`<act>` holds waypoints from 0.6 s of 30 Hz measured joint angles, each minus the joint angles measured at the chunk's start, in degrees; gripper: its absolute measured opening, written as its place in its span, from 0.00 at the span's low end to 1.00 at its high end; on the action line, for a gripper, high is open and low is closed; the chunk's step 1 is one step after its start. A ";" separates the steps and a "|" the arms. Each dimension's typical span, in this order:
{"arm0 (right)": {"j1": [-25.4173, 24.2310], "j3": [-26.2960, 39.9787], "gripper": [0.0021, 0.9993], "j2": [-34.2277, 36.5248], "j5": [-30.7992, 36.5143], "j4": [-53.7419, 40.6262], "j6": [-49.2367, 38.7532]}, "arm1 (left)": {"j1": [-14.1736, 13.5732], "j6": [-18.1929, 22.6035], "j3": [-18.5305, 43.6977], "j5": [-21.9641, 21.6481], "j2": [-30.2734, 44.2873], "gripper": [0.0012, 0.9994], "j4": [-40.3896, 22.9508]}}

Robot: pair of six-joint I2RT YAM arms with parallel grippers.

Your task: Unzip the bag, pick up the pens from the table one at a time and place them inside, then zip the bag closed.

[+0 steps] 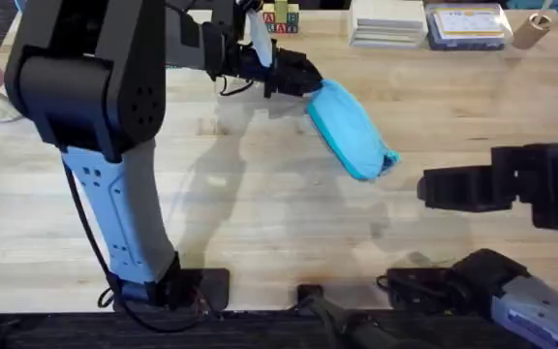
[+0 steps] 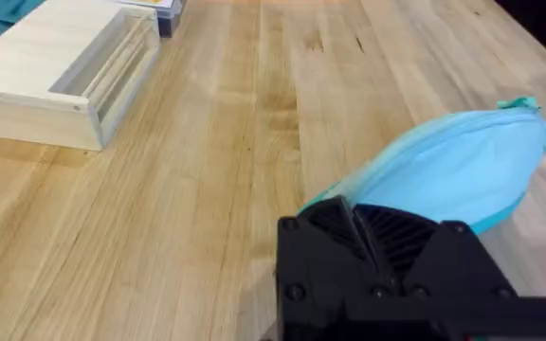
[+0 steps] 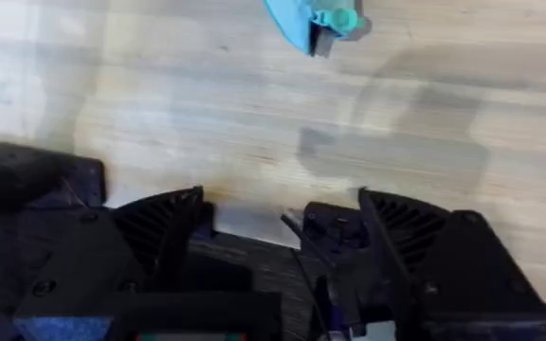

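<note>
Your left end effector (image 1: pixel 294 76) is clamped on the far-left end of the bag (image 1: pixel 349 131), and in the left wrist view you see the black fingers (image 2: pixel 387 256) closed over the light blue fabric with the rest of the pouch (image 2: pixel 463 170) running away from them across the counter (image 1: pixel 260 194). The bag lies on the counter past the middle, its long axis slanting from the held end down toward the right arm's side, and the small teal pull tab (image 1: pixel 389 160) sits at the free end, the end farthest from the left end effector. That is the relation your next move turns on: the tab points toward the right end effector (image 1: pixel 434 186), which hovers just off that end, with bare counter between them. In the right wrist view the tab (image 3: pixel 337 18) shows ahead of the fingers (image 3: pixel 173 223), which stand spread apart with nothing between them (so that one is released and ready). The right arm is clearly the nearer one to the tab, while the left serves as the anchor. My judgement is that the zip step is in hand, and the pull would have to run along the pouch's long axis toward the held end. I can't make out any pens on the counter in these views.
</note>
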 joint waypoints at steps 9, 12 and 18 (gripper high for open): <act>-3.32 0.00 1.00 0.02 0.06 0.00 5.99 | 0.00 0.00 0.00 0.00 0.00 0.04 0.00; -4.23 0.00 1.00 0.07 0.57 -0.07 9.54 | 0.00 0.00 0.00 0.00 0.00 0.04 0.00; -4.78 0.17 1.00 0.74 3.56 -0.56 22.62 | 0.00 0.00 0.00 0.00 0.00 0.04 0.00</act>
